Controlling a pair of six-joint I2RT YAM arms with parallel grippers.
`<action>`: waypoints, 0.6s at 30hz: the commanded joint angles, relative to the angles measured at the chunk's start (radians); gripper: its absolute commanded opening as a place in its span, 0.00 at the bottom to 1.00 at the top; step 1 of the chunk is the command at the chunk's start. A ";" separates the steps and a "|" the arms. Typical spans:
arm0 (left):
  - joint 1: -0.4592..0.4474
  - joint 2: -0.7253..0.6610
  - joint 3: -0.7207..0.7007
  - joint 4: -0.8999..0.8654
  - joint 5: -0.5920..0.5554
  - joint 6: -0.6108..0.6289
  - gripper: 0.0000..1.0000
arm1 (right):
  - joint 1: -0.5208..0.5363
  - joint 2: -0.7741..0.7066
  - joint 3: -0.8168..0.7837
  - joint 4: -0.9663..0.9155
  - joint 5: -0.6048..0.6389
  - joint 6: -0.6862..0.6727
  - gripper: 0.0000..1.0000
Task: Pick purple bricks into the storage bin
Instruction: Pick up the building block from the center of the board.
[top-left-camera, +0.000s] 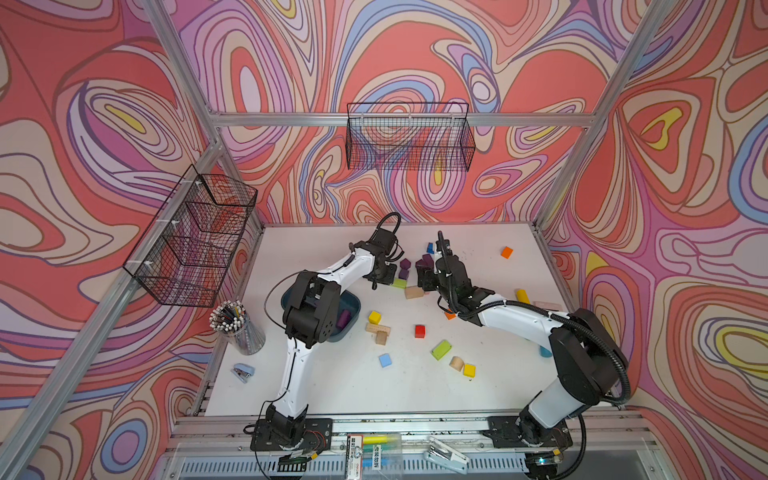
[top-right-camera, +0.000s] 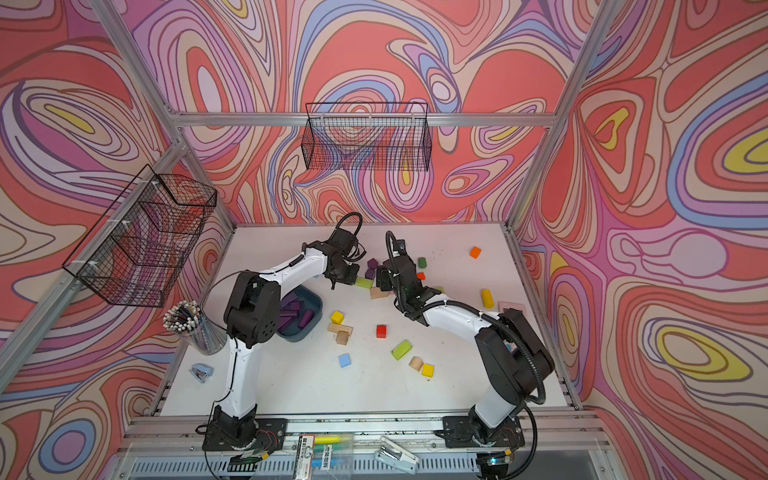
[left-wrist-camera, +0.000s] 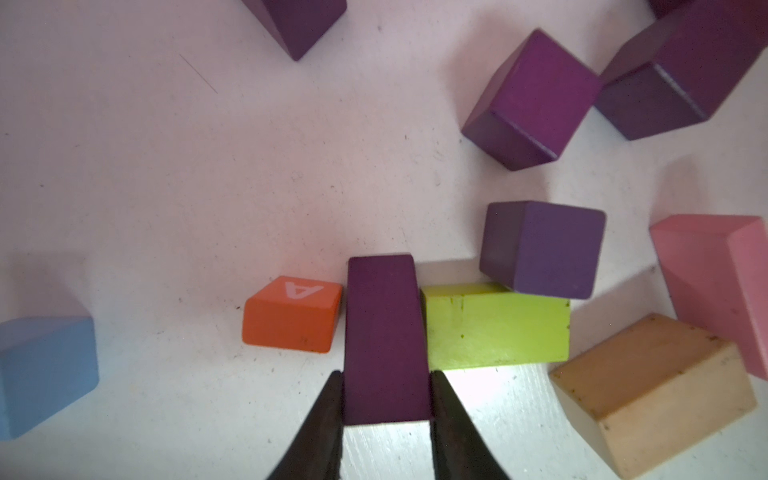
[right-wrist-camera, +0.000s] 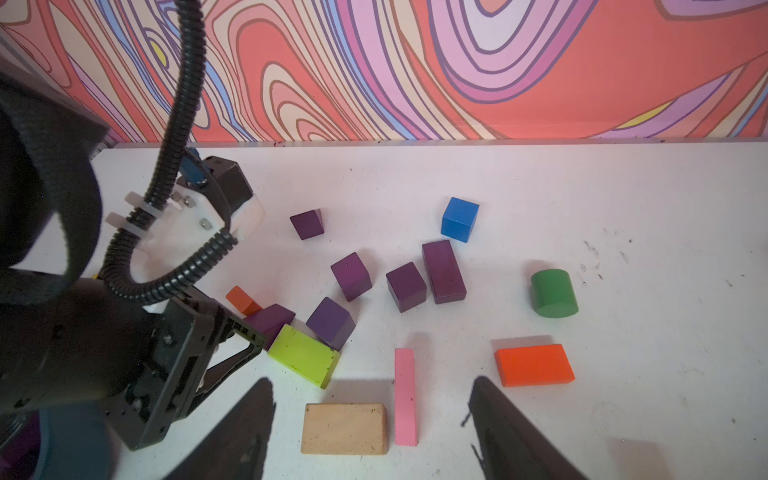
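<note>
In both top views a white table (top-left-camera: 353, 386) is enclosed by swirl-patterned walls, and purple bricks (top-right-camera: 305, 319) are seen inside the storage bin (top-right-camera: 316, 309). In the left wrist view the left pincer (left-wrist-camera: 386, 374) is clamped on a purple cuboid (left-wrist-camera: 384, 324). In the right wrist view the right pincer (right-wrist-camera: 372, 382) is held wide open and empty.

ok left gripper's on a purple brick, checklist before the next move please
1. Both fingers of the left gripper against the purple brick: ok.
2. Grip centred along the brick: not ok, the fingers pinch near one end.
3. Neighbours clear: not ok, the orange block and lime block crowd its sides.
4. State of the right gripper: open and empty, ok.
5. Room in the storage bin: cannot tell, the left arm hides part of it.
</note>
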 joint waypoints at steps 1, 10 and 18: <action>0.001 -0.007 0.025 -0.048 0.000 -0.010 0.32 | -0.007 0.013 0.018 0.017 -0.005 0.003 0.77; 0.001 -0.079 -0.011 -0.066 -0.019 -0.019 0.31 | -0.008 0.009 0.018 0.017 -0.008 0.003 0.77; 0.001 -0.178 -0.104 -0.051 -0.029 -0.036 0.30 | -0.008 0.006 0.012 0.023 -0.014 0.004 0.77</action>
